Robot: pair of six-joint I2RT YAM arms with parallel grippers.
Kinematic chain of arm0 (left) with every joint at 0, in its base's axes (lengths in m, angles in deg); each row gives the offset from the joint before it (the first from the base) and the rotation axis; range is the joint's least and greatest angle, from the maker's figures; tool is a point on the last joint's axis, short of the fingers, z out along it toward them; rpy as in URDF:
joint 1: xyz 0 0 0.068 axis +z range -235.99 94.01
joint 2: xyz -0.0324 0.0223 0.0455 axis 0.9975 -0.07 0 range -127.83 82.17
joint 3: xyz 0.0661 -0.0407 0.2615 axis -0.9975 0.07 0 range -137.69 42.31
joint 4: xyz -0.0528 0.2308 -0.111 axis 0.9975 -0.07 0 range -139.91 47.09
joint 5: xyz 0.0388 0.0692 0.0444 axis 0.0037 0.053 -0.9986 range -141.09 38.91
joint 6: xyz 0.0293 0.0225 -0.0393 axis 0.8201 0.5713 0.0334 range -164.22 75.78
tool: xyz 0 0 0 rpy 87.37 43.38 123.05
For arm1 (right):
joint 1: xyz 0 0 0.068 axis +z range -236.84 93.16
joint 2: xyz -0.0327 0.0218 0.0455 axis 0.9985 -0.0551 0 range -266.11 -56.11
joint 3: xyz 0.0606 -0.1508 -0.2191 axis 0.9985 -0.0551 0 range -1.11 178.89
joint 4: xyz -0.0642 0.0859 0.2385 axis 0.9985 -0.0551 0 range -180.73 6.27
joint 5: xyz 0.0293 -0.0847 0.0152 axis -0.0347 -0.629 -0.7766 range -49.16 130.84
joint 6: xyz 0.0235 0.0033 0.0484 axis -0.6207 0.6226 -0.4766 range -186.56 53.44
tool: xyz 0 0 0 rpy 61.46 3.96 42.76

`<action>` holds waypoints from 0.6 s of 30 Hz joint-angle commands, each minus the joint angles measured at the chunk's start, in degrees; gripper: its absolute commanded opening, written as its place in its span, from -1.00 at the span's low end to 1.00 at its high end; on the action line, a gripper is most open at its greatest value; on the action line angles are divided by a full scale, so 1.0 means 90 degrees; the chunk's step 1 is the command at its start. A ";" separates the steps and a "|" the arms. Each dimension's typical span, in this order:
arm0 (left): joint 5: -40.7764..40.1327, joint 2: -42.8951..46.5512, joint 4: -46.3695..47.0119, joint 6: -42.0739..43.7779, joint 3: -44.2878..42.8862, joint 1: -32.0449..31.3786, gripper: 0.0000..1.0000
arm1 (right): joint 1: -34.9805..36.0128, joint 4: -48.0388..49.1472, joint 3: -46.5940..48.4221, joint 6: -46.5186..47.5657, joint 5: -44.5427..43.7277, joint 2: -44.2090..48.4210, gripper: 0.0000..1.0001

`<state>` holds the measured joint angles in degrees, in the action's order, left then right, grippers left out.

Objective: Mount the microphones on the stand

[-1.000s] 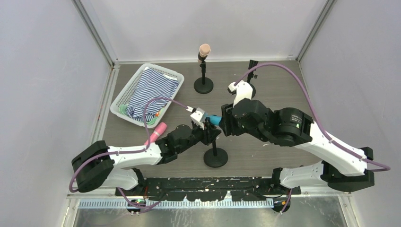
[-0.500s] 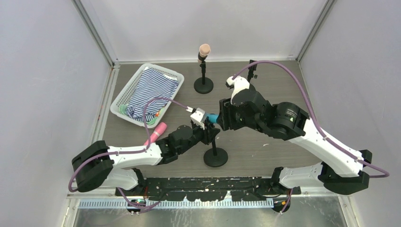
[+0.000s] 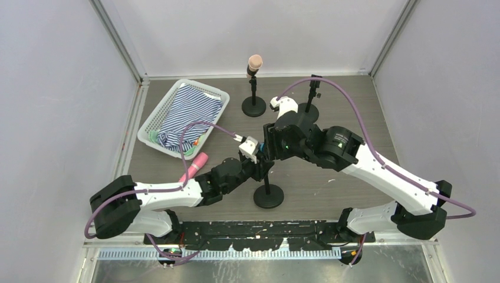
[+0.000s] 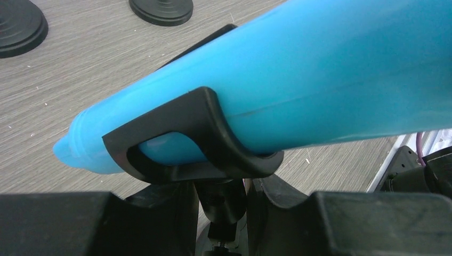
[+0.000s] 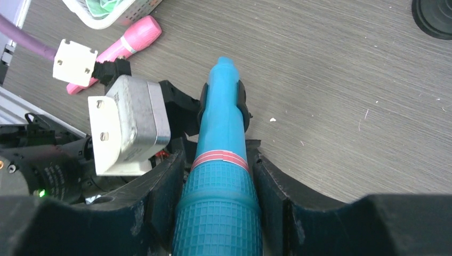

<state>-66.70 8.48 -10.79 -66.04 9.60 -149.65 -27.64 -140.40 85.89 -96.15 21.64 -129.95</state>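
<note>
The bright blue microphone (image 4: 298, 80) lies with its tapered handle through the black clip (image 4: 197, 133) of the near stand (image 3: 269, 196). My right gripper (image 5: 217, 160) is shut on the blue microphone's (image 5: 221, 176) grid-textured head end; in the top view my right gripper (image 3: 268, 146) covers it. My left gripper (image 4: 237, 197) is shut on the stand's neck just under the clip, and also shows in the top view (image 3: 261, 167). The peach-beige microphone (image 3: 255, 62) sits upright in the far stand. The pink microphone (image 3: 194, 162) lies on the table, also in the right wrist view (image 5: 125, 42).
A white basket (image 3: 154, 121) with striped cloth (image 3: 188, 112) stands at the back left. An empty third stand (image 3: 309, 109) is behind my right arm. The left wrist camera housing (image 5: 130, 125) is close beside the blue handle.
My right arm has swung left toward the left gripper, carrying the blue microphone further into the clip; the microphone is now covered in the top view. The left arm has barely moved.
</note>
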 commanded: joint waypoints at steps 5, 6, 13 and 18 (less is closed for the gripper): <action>0.0654 0.0120 0.0220 0.0795 -0.0319 -0.0463 -0.99 | -0.0293 -0.0416 -0.0785 0.0251 -0.0276 -0.0867 -0.98; 0.0647 0.0121 0.0220 0.0794 -0.0313 -0.0461 -0.99 | -0.0312 -0.0392 -0.0811 0.0261 -0.0266 -0.0866 -0.99; 0.0602 0.0168 0.0234 0.0767 -0.0276 -0.0470 -0.99 | -0.0367 -0.0063 -0.1188 0.0310 -0.0231 -0.0916 -0.99; 0.0621 0.0199 0.0240 0.0773 -0.0254 -0.0489 -0.99 | -0.0379 0.0136 -0.1372 0.0335 -0.0196 -0.0990 -0.99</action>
<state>-69.33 8.48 -11.31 -66.52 9.44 -149.97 -29.63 -133.27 80.52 -95.27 22.78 -131.09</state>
